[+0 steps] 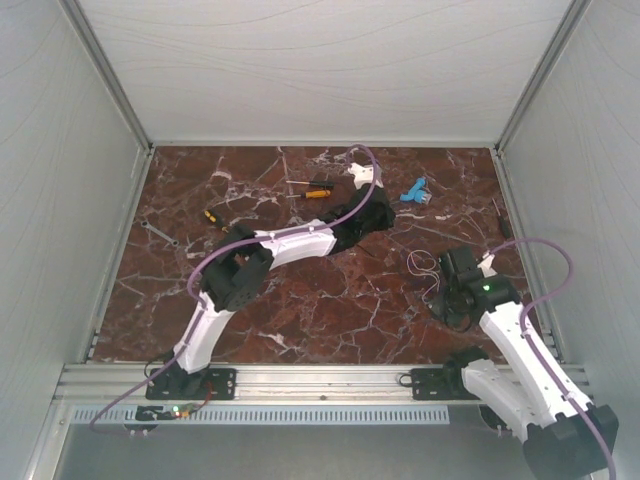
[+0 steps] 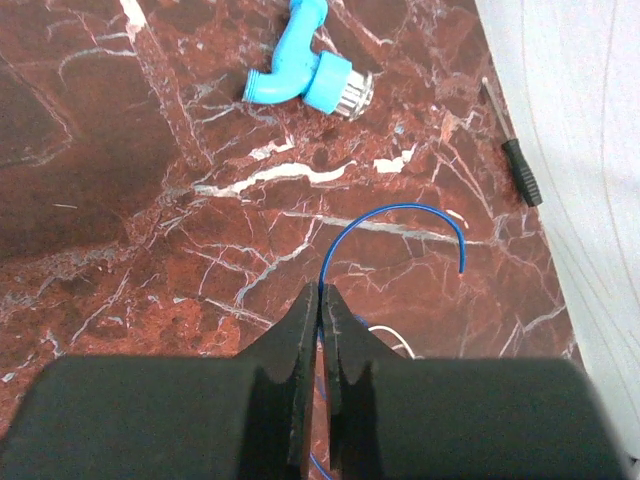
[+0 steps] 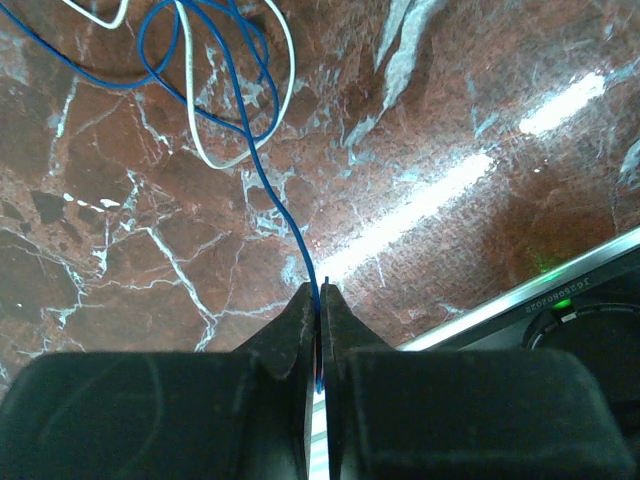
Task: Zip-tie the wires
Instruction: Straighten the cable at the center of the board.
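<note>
surface: red marble table (image 1: 300,310) | on it: wires (image 1: 423,266), blue pipe fitting (image 1: 414,192), orange-handled screwdriver (image 1: 316,192), wrench (image 1: 160,235), black-handled screwdriver (image 2: 520,170)

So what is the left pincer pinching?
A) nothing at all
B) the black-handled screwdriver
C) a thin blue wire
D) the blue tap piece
C: in the left wrist view the left pincer is shut on a thin blue wire that curls out from its tips, while the blue tap piece and the black-handled screwdriver lie apart from it.
</note>
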`<state>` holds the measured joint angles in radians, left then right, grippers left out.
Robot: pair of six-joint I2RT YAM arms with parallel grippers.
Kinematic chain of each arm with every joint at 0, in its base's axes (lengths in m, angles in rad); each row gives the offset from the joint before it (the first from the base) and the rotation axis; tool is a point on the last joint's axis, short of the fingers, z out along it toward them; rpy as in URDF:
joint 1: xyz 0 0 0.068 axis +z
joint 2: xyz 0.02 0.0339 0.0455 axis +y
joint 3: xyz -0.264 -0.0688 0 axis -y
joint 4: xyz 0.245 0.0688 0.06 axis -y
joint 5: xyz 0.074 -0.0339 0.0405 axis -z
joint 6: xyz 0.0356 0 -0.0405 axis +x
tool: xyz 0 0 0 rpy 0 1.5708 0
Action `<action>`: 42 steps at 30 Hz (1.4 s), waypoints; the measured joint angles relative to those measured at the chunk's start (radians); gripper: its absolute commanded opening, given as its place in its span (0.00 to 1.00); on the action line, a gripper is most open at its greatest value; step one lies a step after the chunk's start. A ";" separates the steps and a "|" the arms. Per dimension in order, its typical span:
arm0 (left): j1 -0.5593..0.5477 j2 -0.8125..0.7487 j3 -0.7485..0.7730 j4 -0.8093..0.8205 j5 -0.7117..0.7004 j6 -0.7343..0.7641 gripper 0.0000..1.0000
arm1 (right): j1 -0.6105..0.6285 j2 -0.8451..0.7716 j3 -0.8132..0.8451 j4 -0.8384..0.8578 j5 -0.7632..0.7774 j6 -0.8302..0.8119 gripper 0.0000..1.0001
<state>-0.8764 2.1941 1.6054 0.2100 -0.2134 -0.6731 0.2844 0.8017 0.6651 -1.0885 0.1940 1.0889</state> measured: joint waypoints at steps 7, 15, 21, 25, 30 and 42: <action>-0.008 0.076 0.047 -0.027 0.027 -0.005 0.00 | -0.009 0.072 -0.037 0.021 -0.042 0.008 0.00; -0.015 0.133 0.075 -0.054 0.053 -0.008 0.00 | -0.039 0.137 -0.067 0.069 -0.080 0.003 0.00; -0.015 0.163 0.097 -0.054 0.063 -0.007 0.00 | -0.084 0.202 -0.084 0.101 -0.113 -0.029 0.00; -0.015 0.179 0.100 -0.055 0.070 -0.004 0.00 | -0.092 0.225 -0.097 0.127 -0.144 -0.049 0.00; -0.015 0.181 0.098 -0.062 0.072 -0.001 0.00 | -0.093 0.232 -0.108 0.141 -0.173 -0.076 0.11; -0.015 0.151 -0.008 -0.026 0.049 0.011 0.12 | -0.094 0.152 -0.108 0.150 -0.167 -0.101 0.72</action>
<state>-0.8913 2.3455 1.5970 0.1844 -0.1646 -0.6617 0.1902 0.9535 0.5568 -0.9382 0.0269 0.9874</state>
